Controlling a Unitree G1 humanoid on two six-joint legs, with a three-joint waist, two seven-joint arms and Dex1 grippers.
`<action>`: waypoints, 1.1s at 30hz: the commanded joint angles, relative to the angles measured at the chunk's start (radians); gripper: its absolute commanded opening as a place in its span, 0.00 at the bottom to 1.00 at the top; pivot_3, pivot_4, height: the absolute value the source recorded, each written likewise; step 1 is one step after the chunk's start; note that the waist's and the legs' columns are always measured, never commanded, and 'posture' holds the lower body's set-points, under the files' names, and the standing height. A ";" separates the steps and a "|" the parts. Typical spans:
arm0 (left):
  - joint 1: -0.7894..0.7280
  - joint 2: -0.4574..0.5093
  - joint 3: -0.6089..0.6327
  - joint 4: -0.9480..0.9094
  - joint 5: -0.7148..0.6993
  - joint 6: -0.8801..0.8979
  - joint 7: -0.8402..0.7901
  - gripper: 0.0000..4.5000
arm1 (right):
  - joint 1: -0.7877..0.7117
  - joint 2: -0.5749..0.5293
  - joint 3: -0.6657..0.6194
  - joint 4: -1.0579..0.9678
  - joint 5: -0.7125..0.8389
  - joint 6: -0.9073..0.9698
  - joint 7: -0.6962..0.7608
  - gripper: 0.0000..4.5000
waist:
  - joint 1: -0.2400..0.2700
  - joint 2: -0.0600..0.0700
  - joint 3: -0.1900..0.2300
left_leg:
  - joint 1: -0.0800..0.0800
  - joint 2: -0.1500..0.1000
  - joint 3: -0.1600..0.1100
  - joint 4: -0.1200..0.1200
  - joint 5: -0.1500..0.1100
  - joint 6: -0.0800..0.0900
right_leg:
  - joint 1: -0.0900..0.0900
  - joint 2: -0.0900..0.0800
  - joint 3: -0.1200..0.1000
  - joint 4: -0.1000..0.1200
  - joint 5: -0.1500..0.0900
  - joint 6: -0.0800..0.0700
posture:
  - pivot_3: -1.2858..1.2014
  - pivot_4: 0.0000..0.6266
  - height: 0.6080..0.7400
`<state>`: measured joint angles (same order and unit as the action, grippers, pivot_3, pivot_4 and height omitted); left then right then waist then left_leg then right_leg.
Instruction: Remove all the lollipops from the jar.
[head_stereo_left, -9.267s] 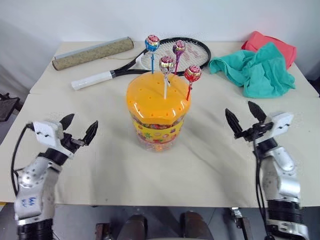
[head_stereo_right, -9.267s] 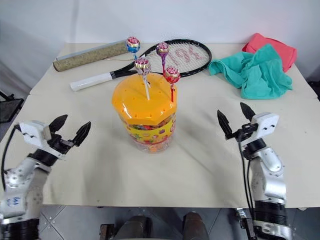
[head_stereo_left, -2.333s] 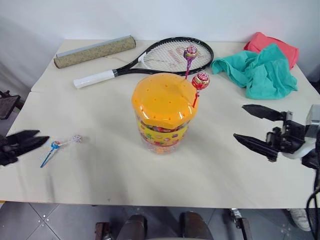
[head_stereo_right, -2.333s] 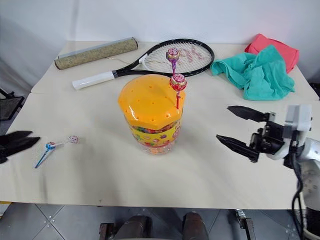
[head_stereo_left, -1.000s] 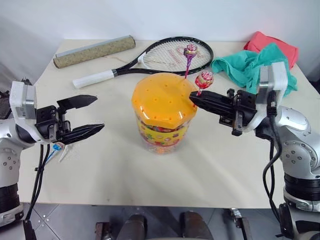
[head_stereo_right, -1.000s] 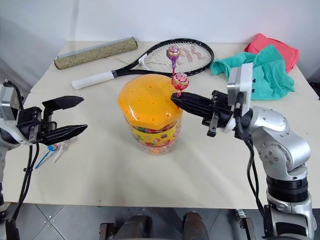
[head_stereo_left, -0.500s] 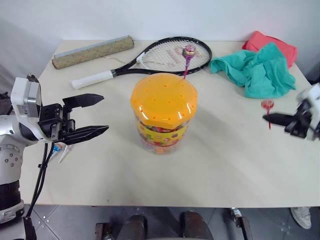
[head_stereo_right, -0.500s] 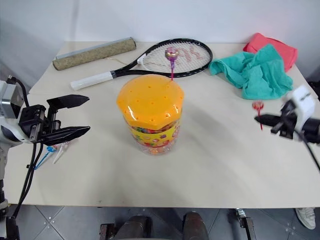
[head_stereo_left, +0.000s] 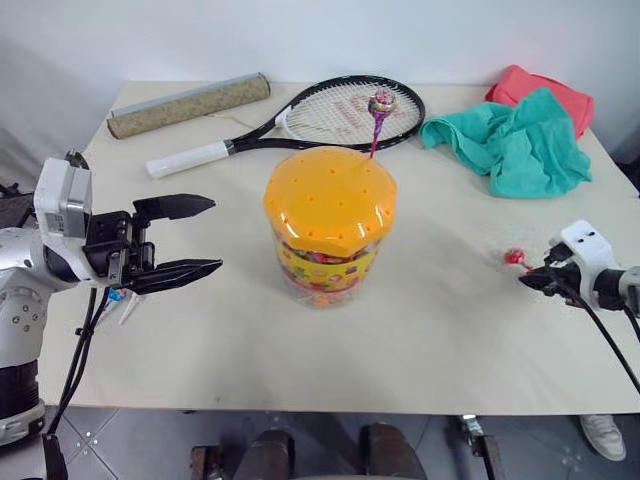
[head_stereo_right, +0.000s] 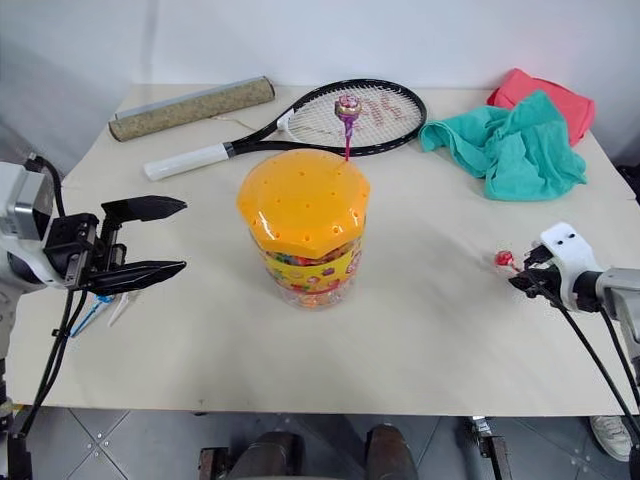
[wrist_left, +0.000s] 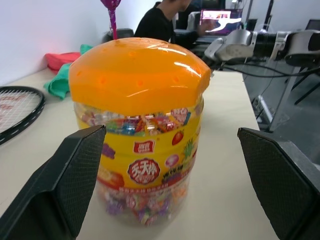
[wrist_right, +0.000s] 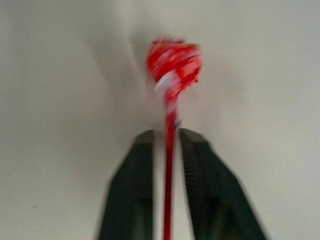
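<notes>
Worktop (head_stereo_left: 440, 330): pale beige surface carrying everything below.
Racket (head_stereo_left: 340, 112): black frame, white grip, lying at the far side behind the jar.
Teal cloth (head_stereo_left: 515, 140): crumpled at the far right, partly over a red cloth (head_stereo_left: 540, 85).
Roll (head_stereo_left: 188, 104): speckled tan tube lying at the far left, near the racket's grip.
Jar (head_stereo_left: 328, 235): clear tub of sweets with a yellow label and orange holed lid, upright at the middle of the worktop.
Left gripper (head_stereo_left: 195, 238): held level just left of the jar, pointing toward it, apart from it; fingers (wrist_left: 65, 185) spread wide and empty, the jar framed between them in the left wrist view.
Right gripper (head_stereo_right: 522, 279): low over the worktop at the right edge, well apart from the jar; its fingers (wrist_right: 137, 190) stand slightly parted on either side of the red stick, and whether they grip it or have let go cannot be told.
Purple lollipop (head_stereo_left: 380, 104): the one candy standing in the lid, at its far edge.
Red lollipop (wrist_right: 174, 65): out of the jar, its head down at the worktop just ahead of the right gripper's tips.
Two lollipops (head_stereo_right: 100, 308): lying on the worktop at the left edge, below the left gripper; one has a blue stick, the other a white one.
</notes>
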<state>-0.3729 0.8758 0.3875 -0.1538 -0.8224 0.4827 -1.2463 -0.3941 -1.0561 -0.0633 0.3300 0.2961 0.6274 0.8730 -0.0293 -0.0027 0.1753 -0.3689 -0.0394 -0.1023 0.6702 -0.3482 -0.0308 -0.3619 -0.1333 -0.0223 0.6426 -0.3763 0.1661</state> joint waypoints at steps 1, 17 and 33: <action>0.006 -0.005 0.051 -0.025 -0.004 -0.054 0.004 1.00 | 0.040 -0.013 -0.093 -0.039 0.045 -0.032 0.065 0.43 | 0.004 0.000 0.000 | 0.000 0.000 0.000 0.000 0.000 0.000 | 0.000 0.000 0.000 0.000 0.000 0.000 | 0.52 0.24 1.00; 0.058 -0.028 0.114 0.004 -0.048 -0.023 0.062 1.00 | -0.323 0.329 -0.173 -0.474 0.565 0.070 0.046 0.95 | -0.016 0.003 0.002 | 0.000 0.001 -0.005 -0.003 0.000 -0.001 | -0.002 0.001 0.000 0.000 0.000 0.000 | 0.52 0.24 1.00; 0.126 -0.037 0.173 -0.060 -0.076 -0.012 0.116 1.00 | -0.554 0.566 -0.041 -0.361 0.513 0.158 -0.078 0.61 | -0.025 0.003 0.002 | -0.004 -0.001 -0.010 -0.004 0.000 -0.001 | -0.013 -0.002 0.000 0.015 0.002 -0.002 | 0.52 0.24 1.00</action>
<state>-0.2552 0.8362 0.5160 -0.1834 -0.8712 0.4784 -1.1370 -0.9309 -0.4976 -0.0752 -0.0200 0.7975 0.8077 0.7794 -0.0546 0.0008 0.1773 -0.3728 -0.0406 -0.1127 0.6666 -0.3480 -0.0314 -0.3751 -0.1352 -0.0227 0.6571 -0.3748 0.1645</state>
